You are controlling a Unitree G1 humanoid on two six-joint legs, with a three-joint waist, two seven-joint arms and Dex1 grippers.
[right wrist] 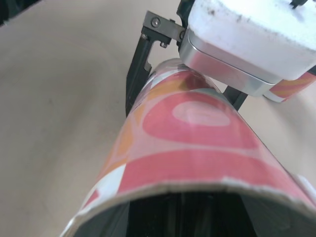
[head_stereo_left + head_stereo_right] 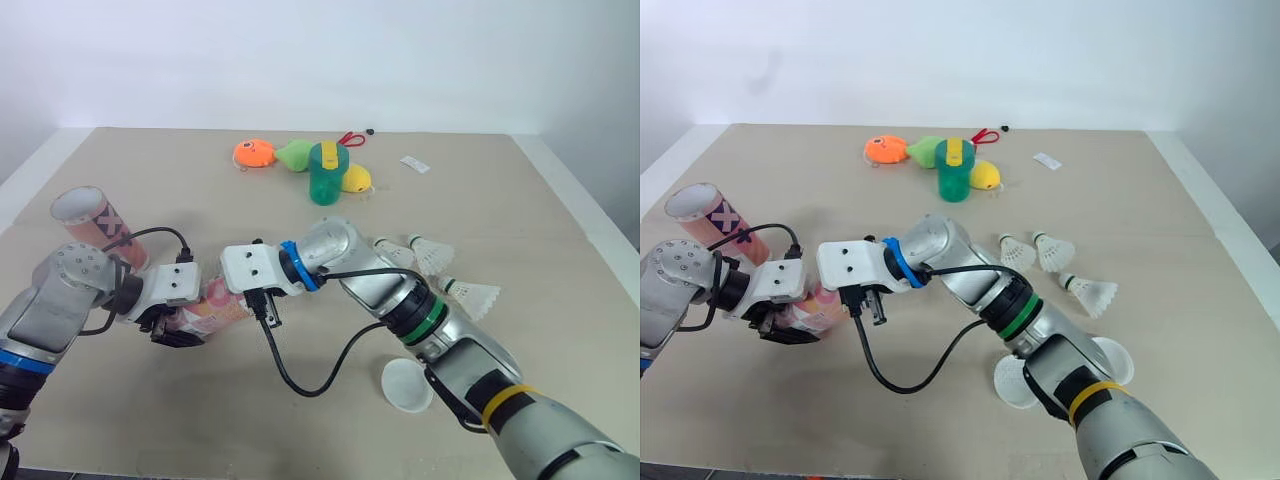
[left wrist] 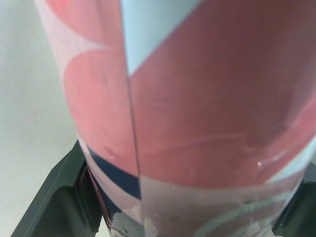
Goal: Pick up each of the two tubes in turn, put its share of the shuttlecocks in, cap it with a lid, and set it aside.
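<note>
I have the left hand (image 2: 172, 328) closed around the pink tube (image 2: 215, 310), one black finger (image 3: 54, 197) on each side of its glossy wall. The tube lies on its side, well in front of the green cup (image 2: 323, 172) and to the cup's left, low on the tabletop (image 2: 520, 200). I cannot tell whether it rests there or is just lifted. The right hand (image 2: 242, 296) sits at the tube's open end, very close to the left hand, and it is closed.

My first worry is the two hands knocking together, since there is barely any tube between them. A small misjudged move could also twist the tube out of the left grip. The wall looks thin and slick, so squeezing harder may dent it, and squeezing less may let it slide as I tip it upright.

The black cable (image 2: 300, 385) loops loosely under the right wrist and could drag across the tabletop or catch on something.

The three shuttlecocks (image 2: 432, 252) lie in front of the cup to its right, just beside the right forearm. A white lid (image 2: 407, 385) lies nearer me, close to that forearm. Pulling the arm back carelessly could scatter them.

The second tube (image 2: 95, 225) lies far left of the cup, near the left elbow's swing.
</note>
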